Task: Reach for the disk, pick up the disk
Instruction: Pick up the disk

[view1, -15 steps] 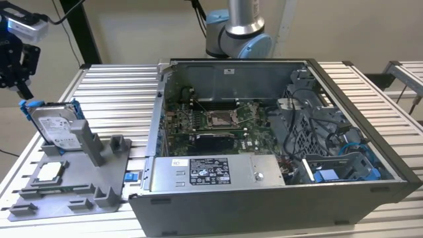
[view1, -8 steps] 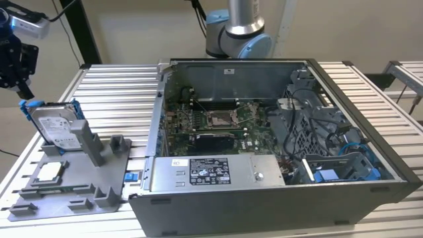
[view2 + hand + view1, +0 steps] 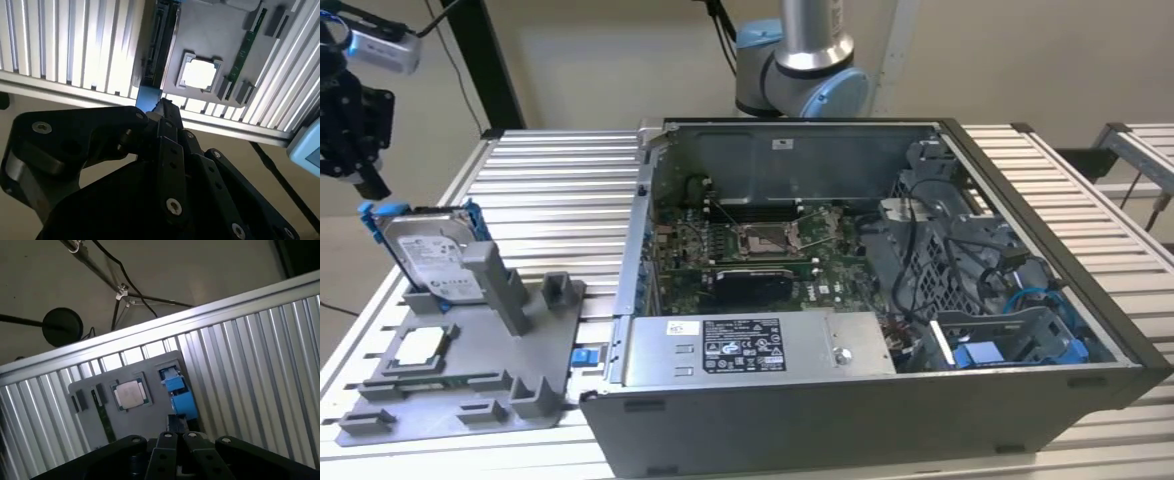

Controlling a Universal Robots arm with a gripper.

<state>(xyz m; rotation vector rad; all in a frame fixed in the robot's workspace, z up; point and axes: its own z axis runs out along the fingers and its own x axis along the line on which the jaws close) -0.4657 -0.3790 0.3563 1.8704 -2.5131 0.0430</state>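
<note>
One tool (image 3: 374,185), tips pressed together, hangs pointing down just above the upright disk (image 3: 434,250).

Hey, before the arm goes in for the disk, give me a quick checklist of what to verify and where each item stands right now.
1. The disk stands upright in the grey holder: ok.
2. The tool sits just above the disk's blue-railed top edge: ok.
3. Whether the tool is touching the disk: cannot tell.
4. Nothing lies between tool and disk: ok.
5. The square chip lies flat in its own recess, apart from the disk: ok.
6. The open computer case is apart from the disk, toward the exterior view's right: ok.
</note>
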